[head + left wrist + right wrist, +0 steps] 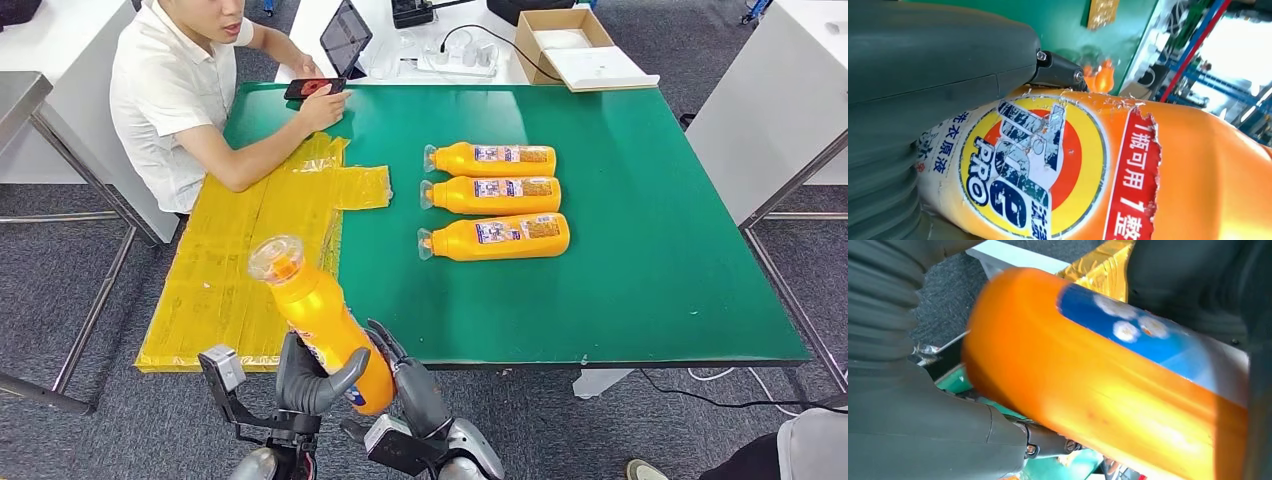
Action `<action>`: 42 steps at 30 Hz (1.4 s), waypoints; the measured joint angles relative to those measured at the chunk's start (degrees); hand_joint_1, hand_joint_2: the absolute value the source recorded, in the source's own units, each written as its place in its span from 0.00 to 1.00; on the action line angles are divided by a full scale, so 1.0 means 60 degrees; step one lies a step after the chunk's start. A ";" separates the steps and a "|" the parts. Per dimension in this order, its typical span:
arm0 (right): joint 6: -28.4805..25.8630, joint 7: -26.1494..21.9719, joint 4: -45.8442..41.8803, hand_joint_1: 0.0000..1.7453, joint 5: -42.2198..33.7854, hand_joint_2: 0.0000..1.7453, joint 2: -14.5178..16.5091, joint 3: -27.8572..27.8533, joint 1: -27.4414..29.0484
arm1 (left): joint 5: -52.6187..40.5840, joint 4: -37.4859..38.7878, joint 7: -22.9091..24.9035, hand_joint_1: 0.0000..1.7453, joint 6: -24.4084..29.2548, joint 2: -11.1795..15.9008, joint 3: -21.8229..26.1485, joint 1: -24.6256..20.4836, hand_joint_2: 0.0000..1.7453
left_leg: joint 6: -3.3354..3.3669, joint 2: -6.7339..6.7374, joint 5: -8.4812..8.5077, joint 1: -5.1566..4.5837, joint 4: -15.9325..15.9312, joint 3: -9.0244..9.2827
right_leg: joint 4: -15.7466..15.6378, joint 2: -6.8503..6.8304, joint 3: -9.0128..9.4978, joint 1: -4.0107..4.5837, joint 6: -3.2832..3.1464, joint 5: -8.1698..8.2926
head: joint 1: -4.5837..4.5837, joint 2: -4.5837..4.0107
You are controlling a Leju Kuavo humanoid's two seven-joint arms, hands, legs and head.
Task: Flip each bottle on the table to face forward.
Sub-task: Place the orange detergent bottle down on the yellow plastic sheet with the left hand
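Note:
An orange bottle (322, 322) with a clear cap is lifted above the table's near edge, cap tilted up and away. My left hand (305, 378) grips its lower body, thumb across the front. My right hand (415, 390) is open against the same bottle from the other side. The left wrist view looks at the bottle's round front label (1033, 165); in the right wrist view a blue label patch (1148, 340) on its orange body is seen. Three more orange bottles (490, 159) (490, 194) (495, 237) lie side by side on the green table (650, 250), caps to the left, labels up.
A yellow sheet (250, 260) covers the table's left part. A seated person (185, 95) leans an arm on it beside a phone (315, 88). A tablet (345, 38) and a cardboard box (570, 40) stand behind the table. White tables flank both sides.

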 joint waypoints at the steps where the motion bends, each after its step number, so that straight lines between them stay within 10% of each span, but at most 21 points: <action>1: -0.0009 -0.0015 0.0015 0.00 -0.0002 0.00 -0.0002 0.0020 0.0003 | -0.0078 -0.0011 0.0010 1.00 0.0114 -0.0008 0.0027 -0.0008 1.00 | 0.0000 0.0000 0.0000 0.0000 0.0000 0.0000 | 0.0000 0.0000 0.0000 0.0000 0.0000 0.0000 | 0.0000 0.0000; 9: -0.0527 -0.0147 0.0102 0.00 -0.0084 0.00 -0.0020 0.0059 0.0160 | -0.1571 0.0223 0.0192 1.00 0.0847 0.0123 0.0206 -0.0311 1.00 | 0.0000 0.0001 0.0000 0.0000 0.0000 0.0000 | 0.0000 0.0000 0.0001 0.0000 0.0000 0.0000 | 0.0000 0.0000; 17: -0.1382 -0.0139 -0.0404 0.00 0.0251 0.00 -0.0273 -0.0100 0.0846 | -0.7664 0.1367 0.1052 1.00 0.2887 0.0845 0.1137 -0.1224 1.00 | -0.0001 -0.0001 0.0001 0.0006 0.0000 0.0000 | 0.0005 0.0000 0.0000 0.0005 -0.0002 -0.0001 | 0.0001 0.0000; 28: -0.1078 -0.0178 -0.1320 0.00 0.0278 0.00 -0.0433 -0.0559 0.1350 | -1.2686 0.3945 0.3591 1.00 0.1249 0.1904 0.1925 -0.3630 1.00 | -0.0008 0.0006 0.0013 0.0006 0.0000 0.0013 | 0.0008 0.0000 0.0006 0.0006 -0.0018 0.0019 | 0.0002 0.0000; 42: -0.0667 -0.0672 -0.1271 0.00 -0.0166 0.00 -0.0150 -0.0686 0.1257 | -1.3572 0.7752 0.4113 1.00 -0.0549 0.2127 0.1736 -0.6246 1.00 | -0.0023 0.0015 0.0013 0.0010 -0.0003 0.0050 | 0.0011 0.0006 0.0043 0.0009 -0.0034 0.0025 | 0.0001 0.0000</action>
